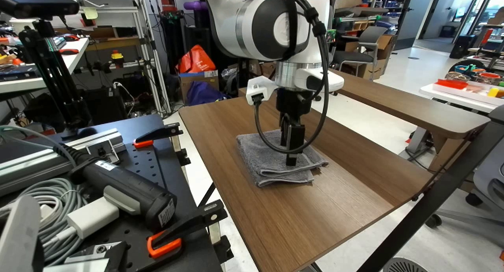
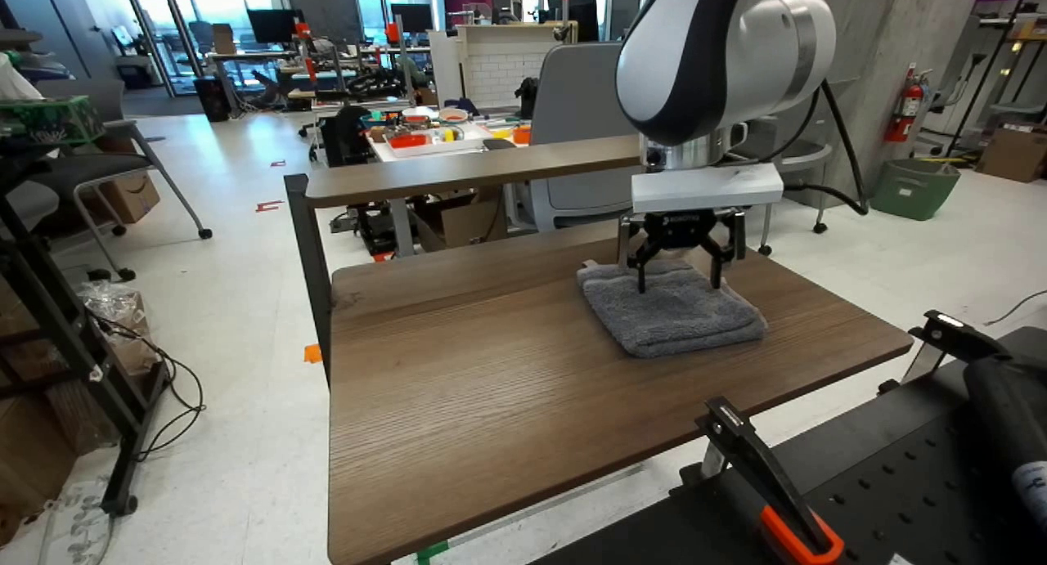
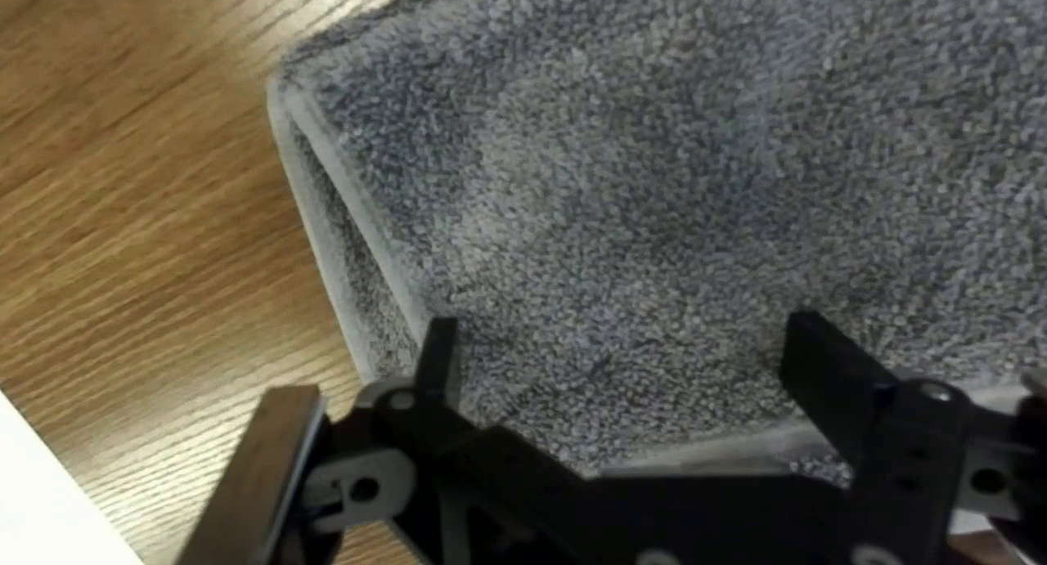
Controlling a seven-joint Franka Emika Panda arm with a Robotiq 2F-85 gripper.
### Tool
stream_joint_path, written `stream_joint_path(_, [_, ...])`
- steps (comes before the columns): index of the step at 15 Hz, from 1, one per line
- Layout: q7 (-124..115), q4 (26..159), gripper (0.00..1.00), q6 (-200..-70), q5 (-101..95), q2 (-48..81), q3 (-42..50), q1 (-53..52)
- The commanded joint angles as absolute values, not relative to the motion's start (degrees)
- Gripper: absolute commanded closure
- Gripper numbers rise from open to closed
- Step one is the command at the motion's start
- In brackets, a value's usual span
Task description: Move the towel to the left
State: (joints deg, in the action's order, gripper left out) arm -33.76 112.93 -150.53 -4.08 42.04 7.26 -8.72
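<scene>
The grey folded towel [image 1: 256, 158] lies flat on the brown wooden table and also shows in an exterior view [image 2: 695, 328]. It fills most of the wrist view [image 3: 654, 181]. My gripper [image 2: 679, 288] points straight down over the towel, towards one of its edges. In the wrist view the two black fingers [image 3: 623, 322] stand wide apart with towel surface below and between them and nothing pinched. The fingertips are at or just above the towel; I cannot tell if they touch it. In an exterior view the gripper [image 1: 291, 161] shows side-on, partly behind a cable loop.
The wooden table [image 2: 458, 401] extends well past the towel. A raised wooden shelf [image 2: 483, 168] runs along one side. A black perforated bench [image 1: 138, 161] with orange-tipped clamps [image 1: 165, 246] and a black handheld tool [image 1: 122, 185] stands beside the table.
</scene>
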Motion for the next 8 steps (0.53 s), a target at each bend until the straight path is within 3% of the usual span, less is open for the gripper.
stream_joint_path(1, [-33.58, 109.21, 0.0, -152.2, -3.11, 45.62, 8.69, -10.65])
stream_joint_path(8, [-30.65, 103.25, 0.0, -150.61, -2.28, 49.57, 6.11, -10.96])
